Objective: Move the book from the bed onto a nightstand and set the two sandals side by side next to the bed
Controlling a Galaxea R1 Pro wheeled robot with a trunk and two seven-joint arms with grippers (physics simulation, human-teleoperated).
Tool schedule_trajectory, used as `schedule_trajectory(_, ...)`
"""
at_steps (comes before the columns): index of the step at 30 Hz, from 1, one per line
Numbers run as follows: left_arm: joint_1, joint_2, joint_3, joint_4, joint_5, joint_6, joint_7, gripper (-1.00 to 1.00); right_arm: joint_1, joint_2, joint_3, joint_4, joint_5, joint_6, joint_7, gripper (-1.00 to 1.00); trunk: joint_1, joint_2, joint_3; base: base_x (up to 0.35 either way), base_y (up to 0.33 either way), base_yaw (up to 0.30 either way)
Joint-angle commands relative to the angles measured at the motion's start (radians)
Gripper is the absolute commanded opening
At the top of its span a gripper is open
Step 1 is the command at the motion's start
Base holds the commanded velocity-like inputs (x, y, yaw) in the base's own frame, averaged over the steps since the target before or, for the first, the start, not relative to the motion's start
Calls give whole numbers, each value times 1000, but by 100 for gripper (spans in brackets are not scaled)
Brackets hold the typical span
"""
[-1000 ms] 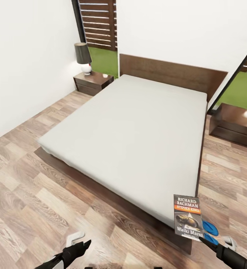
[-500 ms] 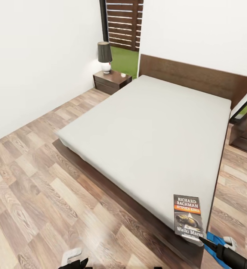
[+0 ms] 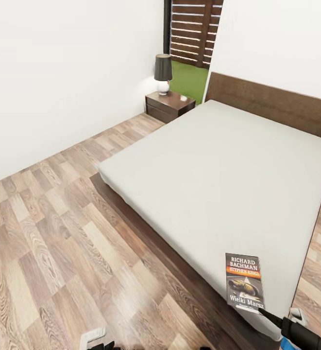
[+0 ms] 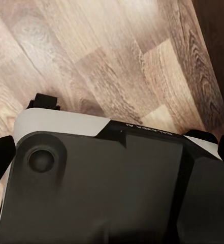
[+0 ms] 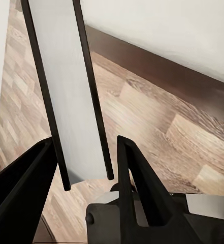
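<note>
Right end effector around book

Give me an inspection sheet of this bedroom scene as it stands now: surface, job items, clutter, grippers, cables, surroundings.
Surface: wood-plank floor; white mattress of the bed bare.
Job's things: book held upright in the right gripper, cover facing the head camera; nightstand with lamp at the far wall; a sliver of blue beside the right arm, too small to identify.
Clutter: small white object on the nightstand.
Grippers: right shut on the book's lower edge; left gripper barely in frame, state unclear.
Cables: nothing seen.
Surroundings: white walls, dark-framed window.
</note>
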Motion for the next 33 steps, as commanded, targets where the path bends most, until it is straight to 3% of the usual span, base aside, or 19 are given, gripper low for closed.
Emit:
schedule_trajectory(1,-1,0,-1,2,8,-2,-5,100,0,0,-5,0,-2,6,3,-100,0,-2,-1,0,0,293)
schedule_trajectory(33,-1,0,-1,2,8,-2,-5,100,0,0,-5,0,-2,6,2,-100,0,-2,-1,0,0,293)
